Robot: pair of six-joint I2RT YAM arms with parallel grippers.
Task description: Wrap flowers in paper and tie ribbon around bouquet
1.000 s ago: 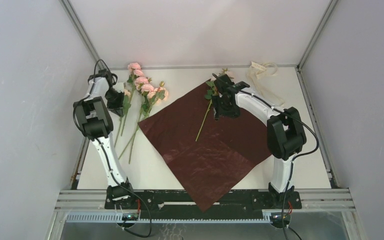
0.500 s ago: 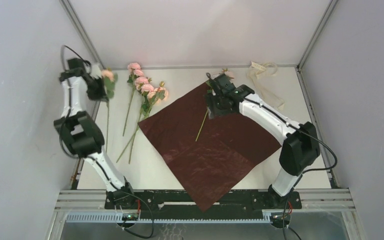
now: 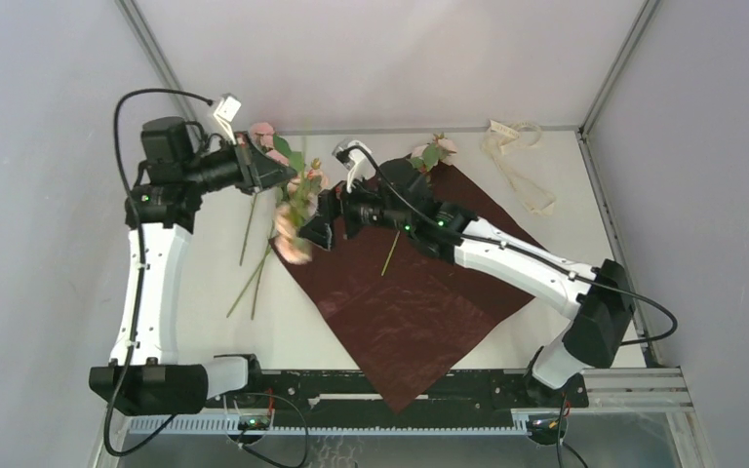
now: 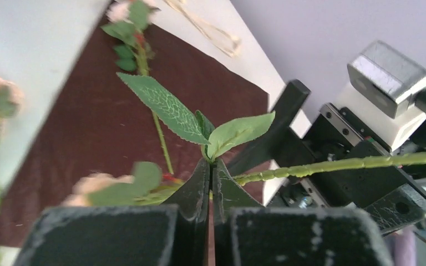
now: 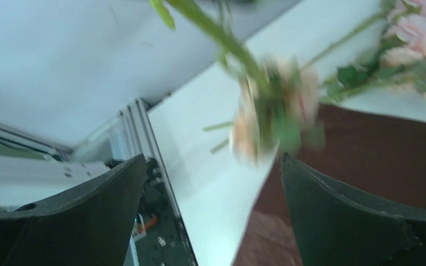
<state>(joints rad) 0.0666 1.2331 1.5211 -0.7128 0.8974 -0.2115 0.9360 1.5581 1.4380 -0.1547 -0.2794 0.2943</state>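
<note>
Since a sec ago your L arm has swung up and in from the table's (image 3: 283, 341) left edge. The R arm has reached across the paper toward it, and its jaws have gone wider.

L gripper (image 3: 275, 175) is pinched tight on one pink rose stem (image 3: 291, 234), right under a leaf pair (image 4: 166, 105). The bloom hangs just below the gripper, blurred.

R gripper (image 3: 317, 226) has fingers spread wide w/ nothing held. In its wrist view that bloom sits just ahead of the gap.

Dark red paper (image 3: 419, 283) lies flat under and behind the R gripper. A second stem (image 3: 393, 249) lies on it just behind that gripper. The ribbon (image 3: 512, 156) is well off to the gripper's R, at the far corner. The other rose stems (image 3: 254, 268) lie on the table below the L gripper, beside the paper's left edge.
</note>
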